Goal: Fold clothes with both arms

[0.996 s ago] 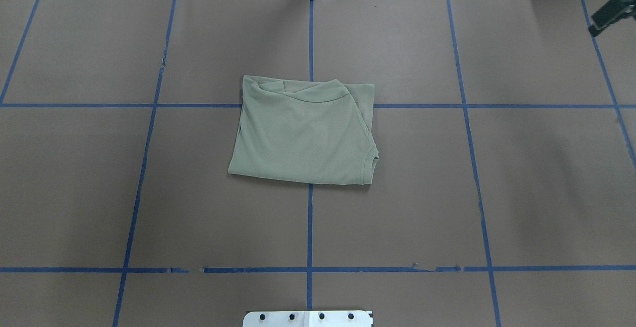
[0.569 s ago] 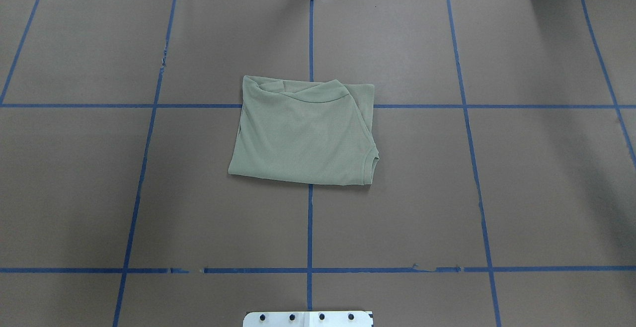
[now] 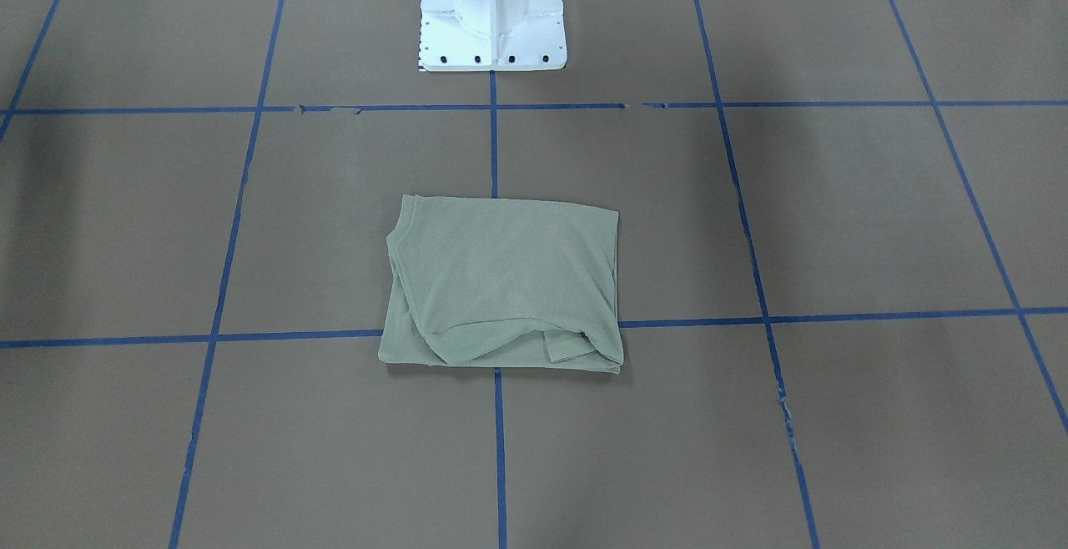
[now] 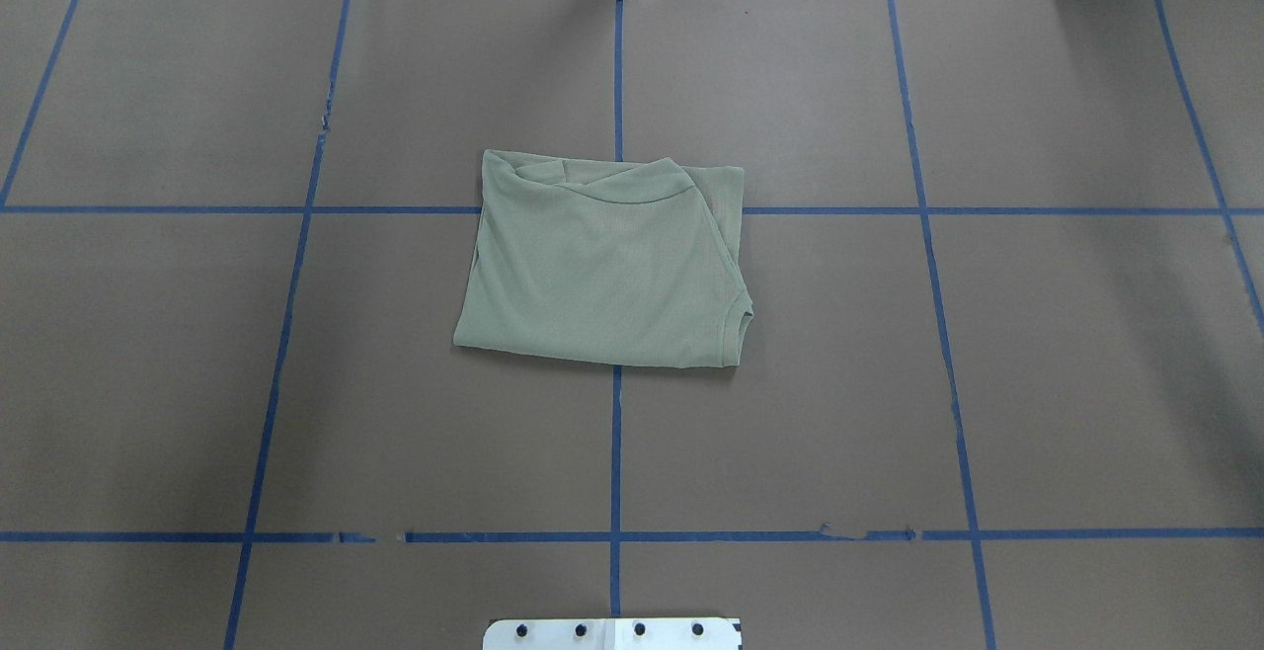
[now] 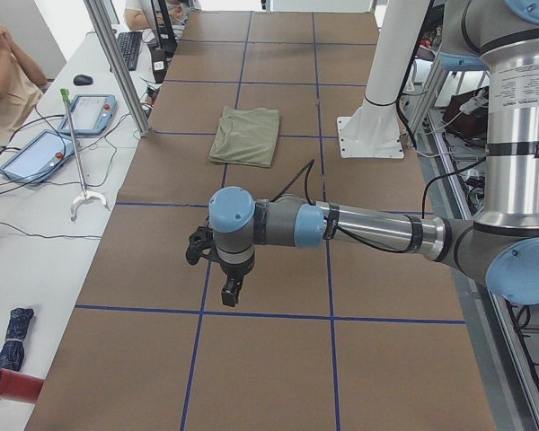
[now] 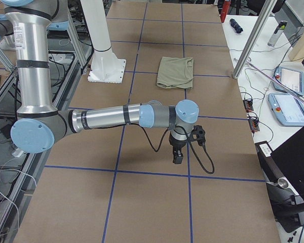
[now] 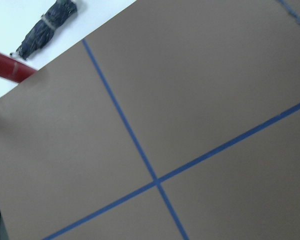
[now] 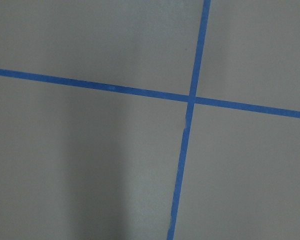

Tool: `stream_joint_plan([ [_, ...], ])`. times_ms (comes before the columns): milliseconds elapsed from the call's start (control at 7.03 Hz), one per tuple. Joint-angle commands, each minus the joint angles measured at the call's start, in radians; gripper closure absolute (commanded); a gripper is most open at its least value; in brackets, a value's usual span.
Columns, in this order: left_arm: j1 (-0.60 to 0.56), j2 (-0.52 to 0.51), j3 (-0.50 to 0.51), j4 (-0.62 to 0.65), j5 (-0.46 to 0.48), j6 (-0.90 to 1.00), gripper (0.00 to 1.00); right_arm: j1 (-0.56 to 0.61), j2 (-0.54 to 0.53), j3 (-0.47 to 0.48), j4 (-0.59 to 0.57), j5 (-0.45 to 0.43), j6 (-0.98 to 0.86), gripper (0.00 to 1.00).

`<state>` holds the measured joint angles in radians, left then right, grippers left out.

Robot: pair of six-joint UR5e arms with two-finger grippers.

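Note:
The sage-green shirt (image 4: 602,265) lies folded into a rough rectangle at the table's middle, collar on the far side from the robot; it also shows in the front-facing view (image 3: 505,282) and both side views (image 5: 245,136) (image 6: 176,71). No gripper touches it. My left gripper (image 5: 231,292) hangs over bare table far out toward the left end. My right gripper (image 6: 177,157) hangs over bare table far toward the right end. Both show only in the side views, so I cannot tell if they are open or shut. The wrist views show mostly brown table and blue tape.
The white pedestal base (image 3: 492,23) stands at the robot's side of the table. Blue tape lines (image 4: 616,452) grid the brown surface. Beyond the far side are tablets (image 5: 92,111), a seated person (image 5: 2,63), a red cylinder (image 7: 10,67) and a dark rolled bundle (image 7: 47,27).
A black gripper at the overhead view's upper right edge one second ago has moved out of that view. The shirt has not moved.

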<state>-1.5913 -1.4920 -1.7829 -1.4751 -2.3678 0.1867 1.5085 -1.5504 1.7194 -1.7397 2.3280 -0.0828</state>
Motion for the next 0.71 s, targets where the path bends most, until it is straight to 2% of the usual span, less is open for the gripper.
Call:
stream_joint_plan([
  [0, 0.004, 0.016, 0.003, 0.004, -0.007, -0.010, 0.00, 0.001, -0.028, 0.003, 0.003, -0.019, -0.015, 0.00],
  [285, 0.004, 0.024, 0.017, -0.004, 0.039, -0.007, 0.00, -0.001, -0.026, 0.006, 0.003, -0.025, -0.014, 0.00],
  [569, 0.008, 0.018, 0.013, -0.010, 0.039, -0.004, 0.00, 0.001, -0.036, 0.011, 0.002, -0.024, -0.002, 0.00],
])
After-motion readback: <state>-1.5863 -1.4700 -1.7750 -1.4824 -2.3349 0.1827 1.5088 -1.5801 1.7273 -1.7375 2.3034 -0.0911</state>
